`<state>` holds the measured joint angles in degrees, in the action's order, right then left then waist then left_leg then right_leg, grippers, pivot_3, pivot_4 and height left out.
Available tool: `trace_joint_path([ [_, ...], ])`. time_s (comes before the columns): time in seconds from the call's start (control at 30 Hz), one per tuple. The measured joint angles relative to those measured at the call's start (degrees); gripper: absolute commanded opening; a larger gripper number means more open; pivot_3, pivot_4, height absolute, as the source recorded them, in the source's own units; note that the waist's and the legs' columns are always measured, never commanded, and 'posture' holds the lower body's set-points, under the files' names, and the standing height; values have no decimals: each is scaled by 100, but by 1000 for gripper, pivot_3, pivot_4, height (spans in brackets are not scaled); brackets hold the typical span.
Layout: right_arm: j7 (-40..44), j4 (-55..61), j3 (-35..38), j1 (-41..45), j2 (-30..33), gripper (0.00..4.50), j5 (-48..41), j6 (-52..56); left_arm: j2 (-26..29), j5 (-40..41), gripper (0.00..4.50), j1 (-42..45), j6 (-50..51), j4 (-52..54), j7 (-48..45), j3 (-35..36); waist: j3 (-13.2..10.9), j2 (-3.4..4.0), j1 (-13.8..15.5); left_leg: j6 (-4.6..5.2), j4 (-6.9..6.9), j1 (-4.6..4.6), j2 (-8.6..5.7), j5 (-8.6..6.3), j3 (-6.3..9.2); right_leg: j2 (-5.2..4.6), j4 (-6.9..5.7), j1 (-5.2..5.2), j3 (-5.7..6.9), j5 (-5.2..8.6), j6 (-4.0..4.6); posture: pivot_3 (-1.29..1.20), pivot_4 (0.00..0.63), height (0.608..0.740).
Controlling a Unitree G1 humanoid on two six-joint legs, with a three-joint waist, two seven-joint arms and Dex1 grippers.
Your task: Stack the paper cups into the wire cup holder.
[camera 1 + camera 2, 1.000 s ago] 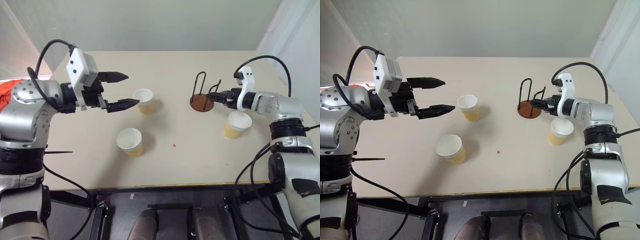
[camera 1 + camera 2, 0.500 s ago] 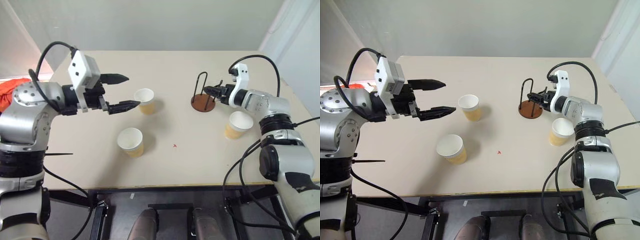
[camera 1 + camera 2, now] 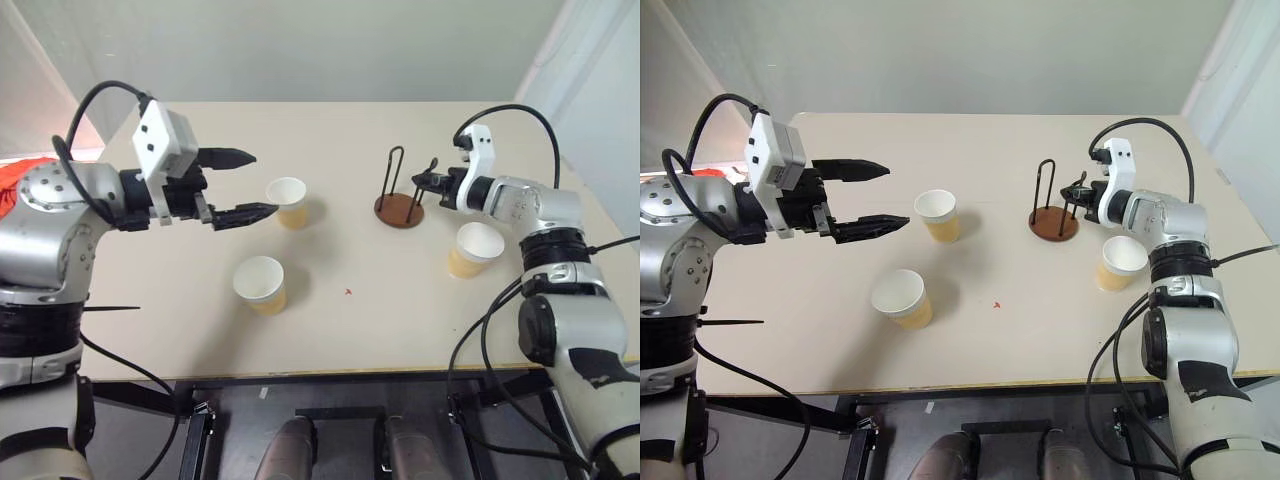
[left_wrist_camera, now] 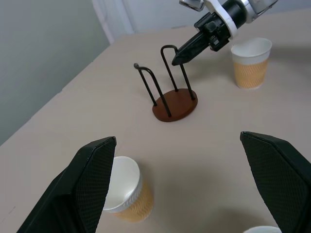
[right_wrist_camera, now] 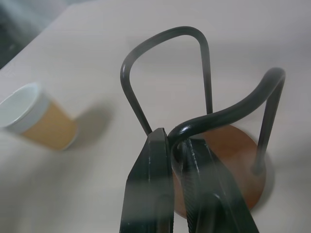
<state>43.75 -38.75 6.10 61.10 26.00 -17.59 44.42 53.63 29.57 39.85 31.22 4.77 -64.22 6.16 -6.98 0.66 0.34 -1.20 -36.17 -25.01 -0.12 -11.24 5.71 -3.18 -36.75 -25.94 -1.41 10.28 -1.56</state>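
1. Three paper cups stand upright on the pale table point(image 3: 340, 340), well apart from one another: one cup point(image 3: 288, 201) near the centre, a second cup point(image 3: 261, 284) at about 7 o'clock from it toward the near edge, and a third cup point(image 3: 473, 249) over on the right side.
2. The wire cup holder point(image 3: 400, 196) sits on the table at about 3 o'clock from the centre cup and about 11 o'clock from the right-side cup; its rust-brown disc base lies flat and its two black wire loops rise from it. No cup is in it.
3. The right gripper point(image 5: 177, 160) has its two black fingers closed on the nearer wire loop of the holder, pinching the wire near its top; the wire bends across just past the fingertips in the right wrist view.
4. The left gripper point(image 3: 243, 184) hangs above the table with its fingers spread wide and nothing between them, its tips pointing toward the centre cup, which lies just beyond them at about 3 o'clock.
5. An orange-red object point(image 3: 15, 180) shows at the far left edge, beyond the table.
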Motion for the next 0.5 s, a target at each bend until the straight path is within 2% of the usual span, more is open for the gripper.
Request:
trace_joint_path([
  [0.3,664,3092,-216,-1360,294,28,-998,1516,605,446,4500,-167,194,72,-928,59,0,0,0,-2,-1,-5,0,1,3,5,5,0,1,2,1,0,150,740],
  [0.5,699,4731,-329,-2169,507,28,-1527,1915,878,717,4500,-554,287,331,-1472,171,0,-1,-1,-2,-6,-1,0,5,4,6,5,5,0,3,1,0,150,740],
])
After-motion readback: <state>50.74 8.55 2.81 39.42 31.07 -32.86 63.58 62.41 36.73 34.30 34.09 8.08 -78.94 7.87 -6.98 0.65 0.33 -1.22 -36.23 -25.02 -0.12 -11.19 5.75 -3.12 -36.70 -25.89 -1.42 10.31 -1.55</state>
